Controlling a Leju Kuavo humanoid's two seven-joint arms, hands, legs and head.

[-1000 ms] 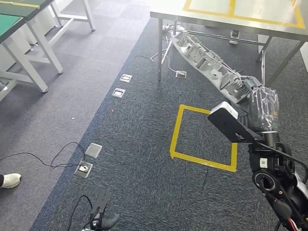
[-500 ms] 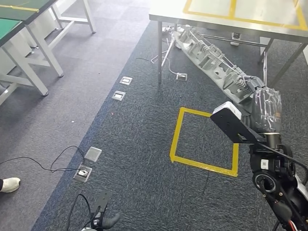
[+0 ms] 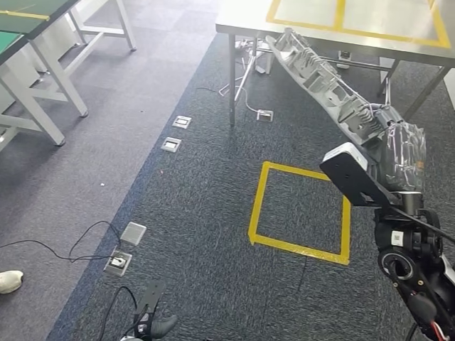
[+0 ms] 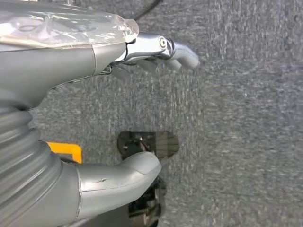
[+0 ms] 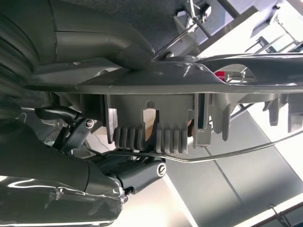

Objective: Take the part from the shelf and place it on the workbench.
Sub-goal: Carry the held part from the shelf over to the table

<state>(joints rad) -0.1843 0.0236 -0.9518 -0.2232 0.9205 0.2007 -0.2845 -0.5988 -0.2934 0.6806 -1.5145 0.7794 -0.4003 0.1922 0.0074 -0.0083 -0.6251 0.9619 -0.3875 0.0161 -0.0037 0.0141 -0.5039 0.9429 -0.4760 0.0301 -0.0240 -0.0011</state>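
Note:
The part [image 3: 322, 78] is a long grey ribbed plastic moulding. My right hand [image 3: 399, 153], wrapped in clear film, grips its near end at the right of the head view. The part slants up and away, and its far tip reaches the front edge of the steel workbench [image 3: 247, 25]. In the right wrist view the thumb and fingers [image 5: 107, 47] clamp the part [image 5: 171, 80] from both sides. My left hand [image 4: 82, 61] hangs over the carpet with its fingers apart and holds nothing.
A yellow tape square [image 3: 257, 206] marks the carpet in front of the workbench. Floor socket boxes [image 3: 171, 144] and a black cable [image 3: 80, 241] lie to the left. White-legged tables [image 3: 48, 106] stand at far left. A person's shoe [image 3: 9, 280] is at the left edge.
The whole view has shifted as the camera moved closer to the workbench. The part's far end has risen from below the bench top to its front edge.

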